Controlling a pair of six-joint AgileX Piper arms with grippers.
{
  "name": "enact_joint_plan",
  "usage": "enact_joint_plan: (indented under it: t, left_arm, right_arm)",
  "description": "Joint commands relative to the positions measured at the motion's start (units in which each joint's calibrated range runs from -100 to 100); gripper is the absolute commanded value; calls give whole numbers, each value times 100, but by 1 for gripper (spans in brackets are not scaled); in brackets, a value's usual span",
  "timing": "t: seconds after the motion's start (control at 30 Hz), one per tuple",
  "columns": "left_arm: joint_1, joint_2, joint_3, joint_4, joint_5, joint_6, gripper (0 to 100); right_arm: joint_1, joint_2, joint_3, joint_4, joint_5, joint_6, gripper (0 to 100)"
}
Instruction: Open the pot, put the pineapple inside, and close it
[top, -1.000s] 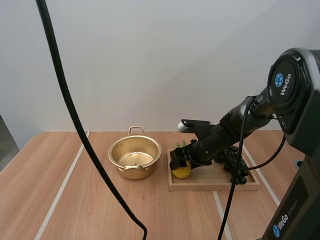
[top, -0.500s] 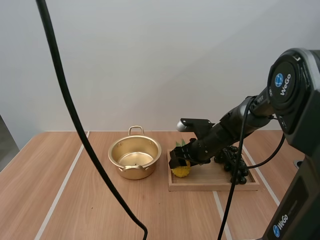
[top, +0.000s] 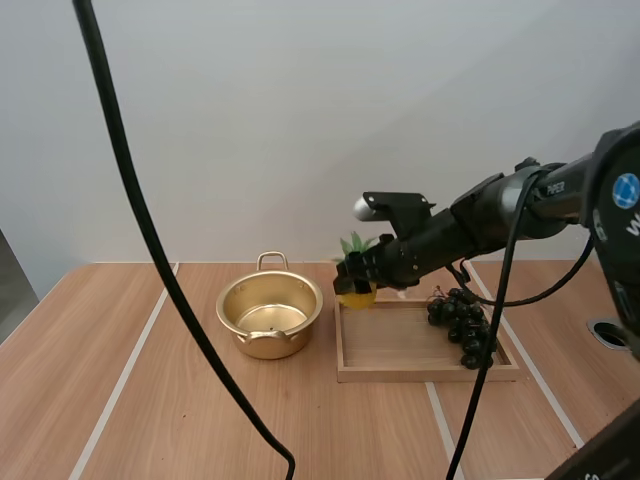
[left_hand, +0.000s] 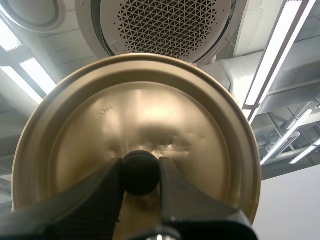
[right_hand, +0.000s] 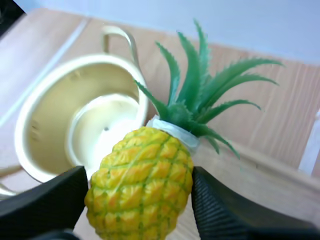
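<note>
On the table (top: 200, 420) the wooden tray (top: 400, 374) lies at the right side and the golden pot (top: 268, 345) stands just beside it at the left, open and with nothing inside. Its lid (left_hand: 165, 110) is already off. My left gripper (left_hand: 140, 172) holds it up in the air, with the two fingers (left_hand: 102, 192) pinching the black knob (left_hand: 140, 165) between them. A bunch of grapes (top: 465, 325) lies in the right part of the tray. My right gripper (top: 360, 282) has its fingers clamped on both sides of the pineapple (right_hand: 142, 180). The fruit hangs above the tray corner that is nearest to the pot, with the leaves pointing up and away from me. I judge the step in hand is to carry the pineapple to the pot. The next move calls for bringing it over the pot opening, lowering it inside and only then releasing my grip. After this the lid must come down on the rim.
</note>
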Motion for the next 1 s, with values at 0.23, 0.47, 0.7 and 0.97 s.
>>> enact_joint_plan:
  t: [0.23,0.47,0.7,0.97]
  left_arm:
    - [-11,-53,-20,34,-18,-28,0]
    - [-11,-53,-20,45,-18,-28,0]
    - [-11,-53,-20,45,-18,-28,0]
    - [-11,-53,-20,202,-18,-28,0]
  right_arm:
    - [1,-1077,-1202,550,563,11,0]
    - [1,-1045,-2342,887,546,50,0]
    - [116,-322,-3509,1074,2201,145,0]
    - [808,688,-3974,-93,2648,348,0]
